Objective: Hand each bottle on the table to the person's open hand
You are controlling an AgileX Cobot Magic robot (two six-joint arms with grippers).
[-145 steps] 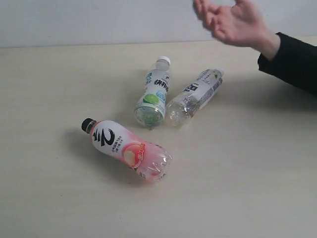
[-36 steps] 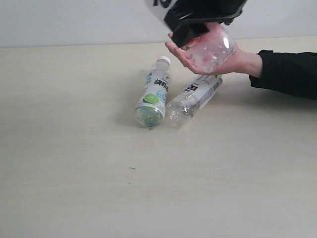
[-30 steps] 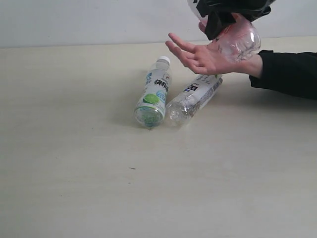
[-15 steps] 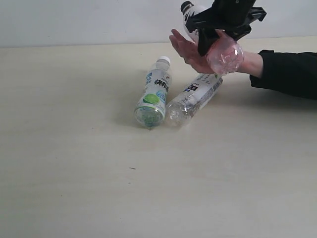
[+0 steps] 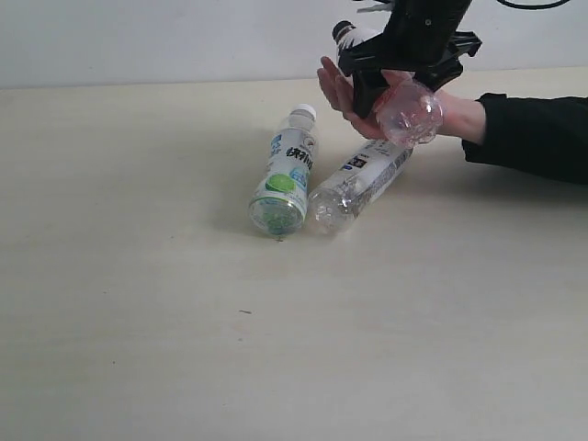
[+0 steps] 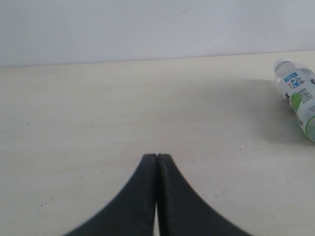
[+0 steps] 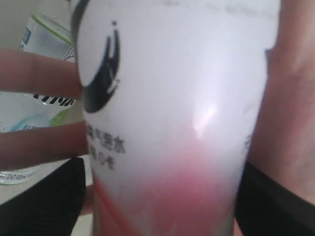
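Plain pale wall [image 5: 138, 41] behind; my table [image 5: 110, 349] cream, faint grain, few dark specks; light soft, shadows weak.

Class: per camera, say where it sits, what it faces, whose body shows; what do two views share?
Exterior: off the arms, facing across the table; right tool holds the pink bottle at the person's hand.
Left wrist: low over the table, facing the wall; shut left tool.
Right wrist: against the pink bottle; tool fingers flank it.
Shared: green bottle, exterior and left wrist.

The pink-labelled bottle [image 5: 409, 114] hides part of the person's open hand [image 5: 340, 94].
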